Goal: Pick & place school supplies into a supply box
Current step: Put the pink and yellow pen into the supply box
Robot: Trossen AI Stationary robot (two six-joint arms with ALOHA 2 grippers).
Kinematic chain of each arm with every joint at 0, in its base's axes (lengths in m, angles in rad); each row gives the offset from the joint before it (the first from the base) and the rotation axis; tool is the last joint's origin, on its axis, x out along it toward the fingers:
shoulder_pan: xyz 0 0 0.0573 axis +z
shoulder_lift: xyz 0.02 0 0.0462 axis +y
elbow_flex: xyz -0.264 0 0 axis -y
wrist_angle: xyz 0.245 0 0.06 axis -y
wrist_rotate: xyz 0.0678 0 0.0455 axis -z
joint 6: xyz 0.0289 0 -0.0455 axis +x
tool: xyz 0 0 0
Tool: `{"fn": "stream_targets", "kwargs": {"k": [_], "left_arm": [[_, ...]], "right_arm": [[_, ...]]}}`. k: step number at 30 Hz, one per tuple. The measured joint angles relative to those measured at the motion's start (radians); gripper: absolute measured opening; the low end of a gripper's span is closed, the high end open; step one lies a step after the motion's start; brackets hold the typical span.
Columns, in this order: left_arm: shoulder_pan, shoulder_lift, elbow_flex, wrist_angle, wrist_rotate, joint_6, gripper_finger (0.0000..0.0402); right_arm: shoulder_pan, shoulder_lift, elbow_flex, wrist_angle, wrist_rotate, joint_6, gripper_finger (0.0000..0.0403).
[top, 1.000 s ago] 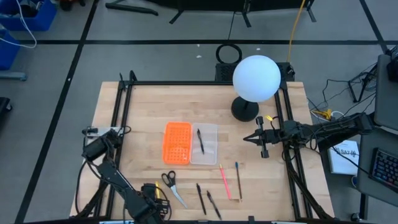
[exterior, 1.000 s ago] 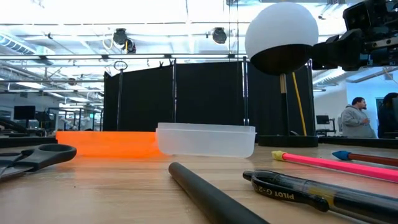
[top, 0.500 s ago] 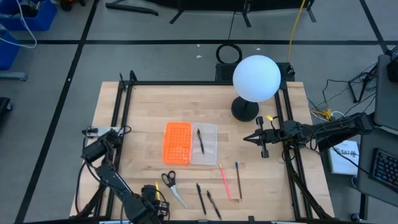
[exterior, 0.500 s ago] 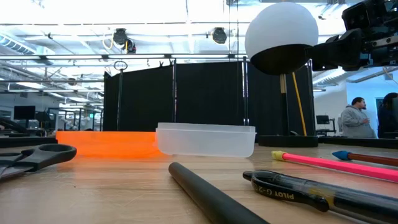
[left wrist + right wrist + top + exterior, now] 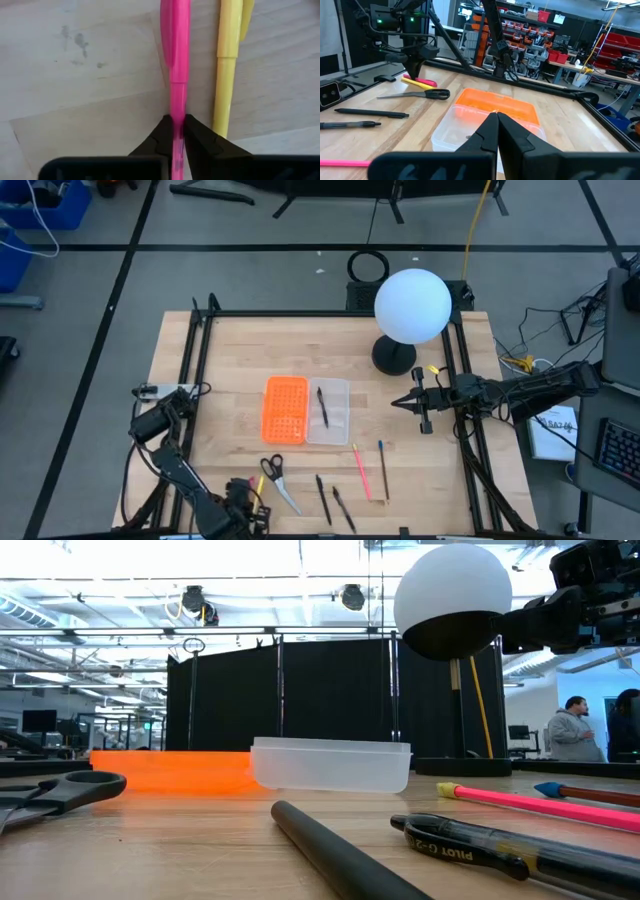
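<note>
At the table's near left, my left gripper (image 5: 178,131) (image 5: 416,67) points down, shut on a pink pen (image 5: 176,55) that lies beside a yellow pen (image 5: 226,75). The scissors (image 5: 276,477) lie just to their right. The supply box, with an orange half (image 5: 285,408) and a translucent tray (image 5: 335,412), holds one black pen (image 5: 322,405). Two black pens (image 5: 323,498), a second pink one (image 5: 361,472) and a reddish-brown one (image 5: 383,468) lie near the front edge. My right gripper (image 5: 420,406) hangs shut to the right of the box, touching nothing. My left gripper pinches the pink pen's narrower barrel part (image 5: 178,107) between its two fingertips (image 5: 162,132). The fingers come from above, pointing down, one on each side of the pen. The pen lies flat on the table next to the yellow pen.
A white globe lamp (image 5: 411,305) on a dark base (image 5: 393,356) stands at the back right. Black frame rails (image 5: 200,350) run along the table's left and right sides. People stand in the room beyond the table (image 5: 572,730).
My left arm has shifted slightly toward the table's near edge over the pink and yellow pens. The yellow pen and scissors have shifted slightly; the box and the pens near the front edge lie where they were.
</note>
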Motion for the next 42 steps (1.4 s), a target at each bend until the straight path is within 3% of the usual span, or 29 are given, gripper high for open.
{"fn": "stream_targets", "kwargs": {"k": [9, 15, 22, 31, 37, 42], "left_arm": [[0.003, 0.0, -0.001, -0.092, -0.013, -0.012, 0.002], [0.008, 0.005, 0.089, -0.208, -0.017, -0.007, 0.0021], [0.056, 0.003, 0.269, -0.433, -0.182, 0.038, 0.0005], [0.21, 0.001, 0.422, -0.482, -0.302, 0.359, 0.0002], [0.243, 0.001, 0.406, -0.48, -0.213, 0.523, 0.0003], [0.226, 0.0, 0.379, -0.508, -0.147, 0.717, 0.0042]], "right_arm": [[0.0, 0.0, 0.0, 0.0, 0.0, 0.0, 0.0], [0.0, 0.0, 0.0, 0.0, 0.0, 0.0, 0.0], [0.0, 0.0, 0.0, 0.0, 0.0, 0.0, 0.0], [0.0, 0.0, 0.0, 0.0, 0.0, 0.0, 0.0], [0.0, 0.0, 0.0, -0.008, 0.0, -0.001, 0.0], [0.0, 0.0, 0.0, -0.023, 0.0, -0.002, 0.0]]}}
